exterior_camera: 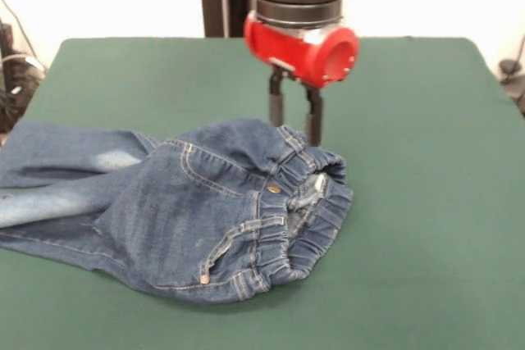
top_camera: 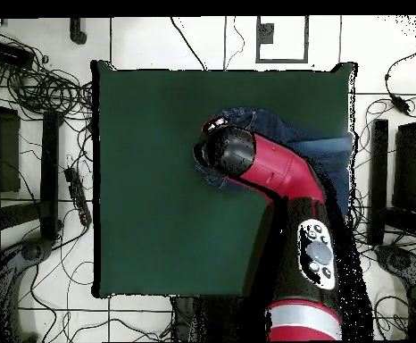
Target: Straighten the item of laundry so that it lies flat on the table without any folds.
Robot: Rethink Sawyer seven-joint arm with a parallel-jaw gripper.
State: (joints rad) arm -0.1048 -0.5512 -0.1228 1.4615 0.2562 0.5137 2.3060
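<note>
A: Where are the jeans (exterior_camera: 189,211)?

B: On the table (exterior_camera: 426,202), in the front view at the near left. The waistband (exterior_camera: 303,219) is bunched and faces right, near the middle of the cloth. The legs run off to the left, past the table's edge.

A: Flat?

B: No. The top is humped up, and the waistband gapes open, with the brass button (exterior_camera: 273,189) showing beside the opening. One leg lies over the other, with pale faded patches on both.

A: And the gripper (exterior_camera: 294,125)?

B: It hangs straight down at the far edge of the waistband. Its two dark fingers (exterior_camera: 276,104) stand a little apart, with green cloth showing between them. I can't tell whether the tips touch the denim. Nothing is held.

A: From overhead?

B: The red arm (top_camera: 278,174) covers most of the jeans. Blue denim shows around it, from the waistband out to the table's right edge.
</note>
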